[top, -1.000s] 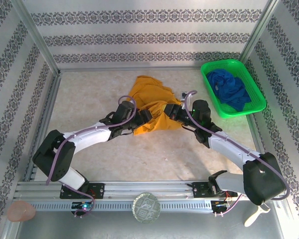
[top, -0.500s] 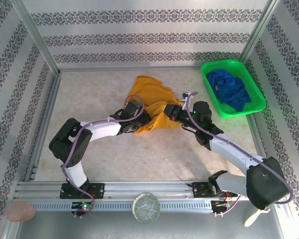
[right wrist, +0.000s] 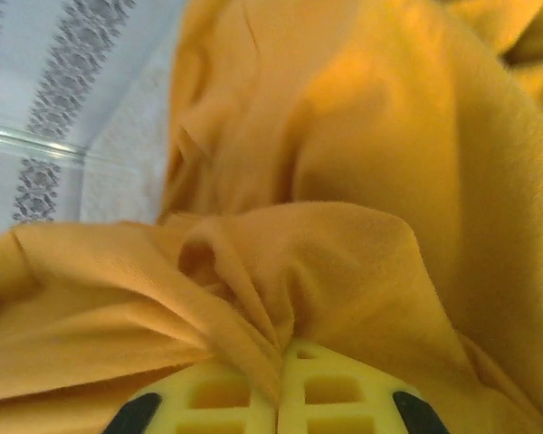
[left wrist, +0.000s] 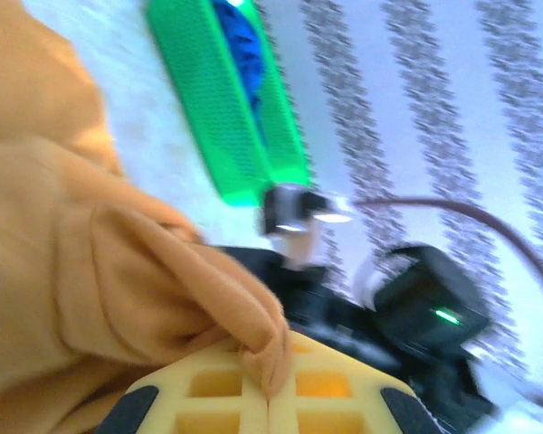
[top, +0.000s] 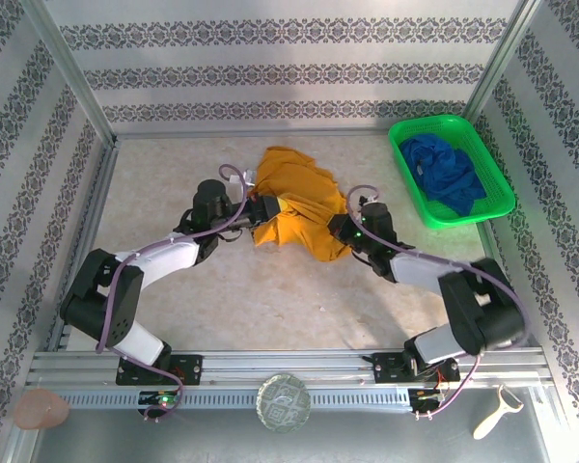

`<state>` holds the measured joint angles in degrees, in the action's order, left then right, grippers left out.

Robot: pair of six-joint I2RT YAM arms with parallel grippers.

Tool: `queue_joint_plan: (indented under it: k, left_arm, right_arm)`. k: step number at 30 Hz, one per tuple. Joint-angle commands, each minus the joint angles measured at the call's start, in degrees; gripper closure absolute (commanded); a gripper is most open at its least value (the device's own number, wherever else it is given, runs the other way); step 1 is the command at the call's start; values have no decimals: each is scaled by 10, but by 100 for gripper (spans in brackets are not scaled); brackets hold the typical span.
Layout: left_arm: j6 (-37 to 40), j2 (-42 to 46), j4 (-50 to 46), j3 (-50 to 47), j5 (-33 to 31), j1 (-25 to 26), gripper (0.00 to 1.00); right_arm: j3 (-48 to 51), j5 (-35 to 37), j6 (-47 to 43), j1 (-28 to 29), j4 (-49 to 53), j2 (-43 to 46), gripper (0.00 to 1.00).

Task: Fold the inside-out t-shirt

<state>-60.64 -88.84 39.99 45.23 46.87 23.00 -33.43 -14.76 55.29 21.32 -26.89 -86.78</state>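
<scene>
Left tool [left wrist: 267, 398] is pinching a ridge of the inside-out t-shirt [top: 294, 198] between closed pads, and the right tool [right wrist: 279, 384] is clamping a bunched fold likewise. The shirt is lying crumpled between them, toward the counter's [top: 270, 299] far edge. Spreading seems to be under way; next, the right tool should let go and move in toward the left one to grip the shirt again. At the far right corner, a green basket [top: 434, 121] is holding a dark blue garment [top: 446, 172].

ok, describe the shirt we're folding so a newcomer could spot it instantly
Start at the beige table inside the patterned walls; near its middle, bunched between the left gripper and right gripper, is the t-shirt. It is mustard orange-yellow, unlike the dark blue garment in the green basket at the far right.
</scene>
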Motion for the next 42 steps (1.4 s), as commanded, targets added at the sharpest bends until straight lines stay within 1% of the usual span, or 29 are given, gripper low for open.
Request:
queue_joint_plan:
  k: [1, 3, 5, 9, 11, 13, 17, 22, 28, 32, 37, 40, 41, 42]
  left_arm:
    - [-115, -20, 264, -15, 120, -32, 100]
    - [-161, -40, 320, -11, 133, -46, 100]
    - [-175, -49, 332, -3, 142, -49, 100]
    - [-143, -40, 281, 2, 153, -48, 100]
    - [-128, -32, 259, 2, 157, -49, 100]
    - [-118, -24, 240, 4, 159, -48, 100]
    - [-109, -13, 216, 10, 163, -49, 100]
    - [-98, 0, 191, 12, 163, -48, 100]
    - [-93, 10, 179, 9, 163, -45, 100]
    - [-94, 19, 175, 8, 166, -41, 100]
    - [-89, 40, 160, 10, 174, -38, 100]
    - [-88, 47, 154, 8, 178, -38, 100]
    - [-87, 50, 154, 7, 178, -38, 100]
    - [-88, 50, 156, 6, 179, -38, 100]
  right_arm:
    - [-29, -49, -2, 7, -15, -28, 59]
    - [1, -50, -15, 7, -13, 27, 43]
    - [17, -37, -54, 8, 40, 108, 33]
    - [-4, -6, -168, 23, 206, 259, 23]
    - [-27, -2, -216, 32, 253, 300, 21]
    - [-53, -2, -250, 42, 279, 308, 19]
    - [-111, -10, -293, 75, 289, 261, 17]
    - [-177, 14, -322, 128, 287, 182, 16]
    - [-227, 48, -309, 141, 267, 95, 17]
    - [-259, 81, -291, 129, 272, 25, 24]
    - [-292, 93, -280, 121, 285, -46, 34]
    - [-293, 95, -272, 116, 280, -61, 37]
    - [-289, 94, -269, 113, 272, -59, 39]
    - [-286, 90, -267, 110, 267, -56, 43]
